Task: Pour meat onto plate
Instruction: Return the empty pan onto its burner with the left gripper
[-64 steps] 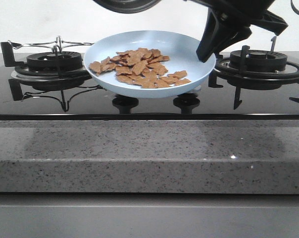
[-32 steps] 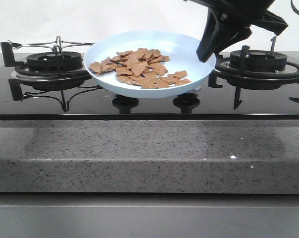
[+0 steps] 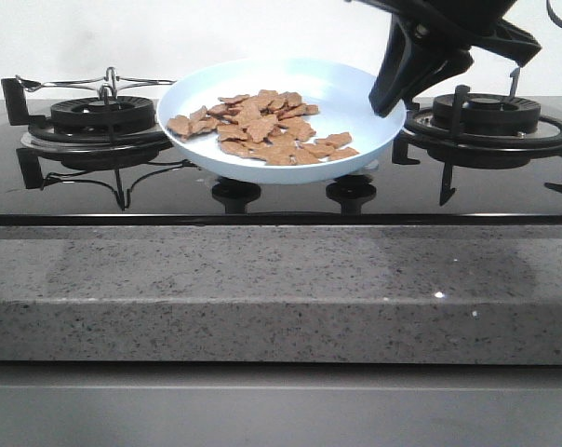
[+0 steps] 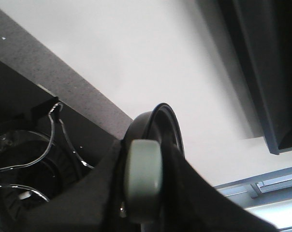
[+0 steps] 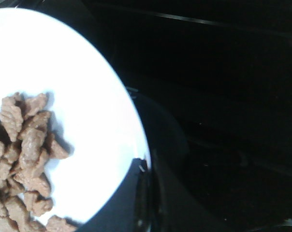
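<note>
Behind the speckled grey worktop (image 3: 281,289) ran a glossy black hob (image 3: 169,191) against a pale wall. The right hand (image 3: 385,104) was clamped on the rim of the plate (image 3: 355,88), holding it tilted above the glass. The meat (image 3: 262,128) lay heaped on the plate, on the side away from that hand and towards the lowered edge. The left hand (image 4: 143,176) was closed on a pale green pan handle (image 4: 158,128). Risks: the one-sided rim grip could let the glossy plate slip or tip further, spilling pieces onto the hob.
</note>
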Controlling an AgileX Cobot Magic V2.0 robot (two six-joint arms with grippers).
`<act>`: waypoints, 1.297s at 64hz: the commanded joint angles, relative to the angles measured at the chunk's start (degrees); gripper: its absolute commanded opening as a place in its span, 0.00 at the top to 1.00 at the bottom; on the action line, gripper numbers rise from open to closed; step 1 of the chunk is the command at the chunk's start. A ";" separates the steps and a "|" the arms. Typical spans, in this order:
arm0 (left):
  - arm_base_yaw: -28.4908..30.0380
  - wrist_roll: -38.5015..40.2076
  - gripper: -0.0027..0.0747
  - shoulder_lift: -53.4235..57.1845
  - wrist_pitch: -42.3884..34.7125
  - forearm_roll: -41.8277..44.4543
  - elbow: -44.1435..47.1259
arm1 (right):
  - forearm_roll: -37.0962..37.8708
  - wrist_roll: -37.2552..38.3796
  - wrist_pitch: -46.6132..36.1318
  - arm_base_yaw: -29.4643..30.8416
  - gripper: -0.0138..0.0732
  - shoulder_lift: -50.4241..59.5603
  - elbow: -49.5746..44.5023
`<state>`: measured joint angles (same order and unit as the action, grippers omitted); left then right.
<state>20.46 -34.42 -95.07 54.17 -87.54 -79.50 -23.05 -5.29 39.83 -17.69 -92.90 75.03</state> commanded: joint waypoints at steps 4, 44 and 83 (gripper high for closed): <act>-0.05 0.73 0.99 -1.71 1.49 -6.49 -1.67 | -1.14 -0.52 -2.54 -0.09 0.92 2.78 1.12; -0.05 2.05 0.99 -9.26 1.52 -11.61 -1.47 | -1.14 -0.52 -2.51 -0.09 0.92 2.78 1.12; -0.40 1.78 0.99 -9.26 -0.34 -7.19 -0.99 | -1.14 -0.52 -2.51 -0.09 0.92 2.78 1.12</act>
<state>20.46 -33.19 -107.45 51.90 -91.67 -79.03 -23.05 -5.29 39.83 -17.69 -92.81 75.03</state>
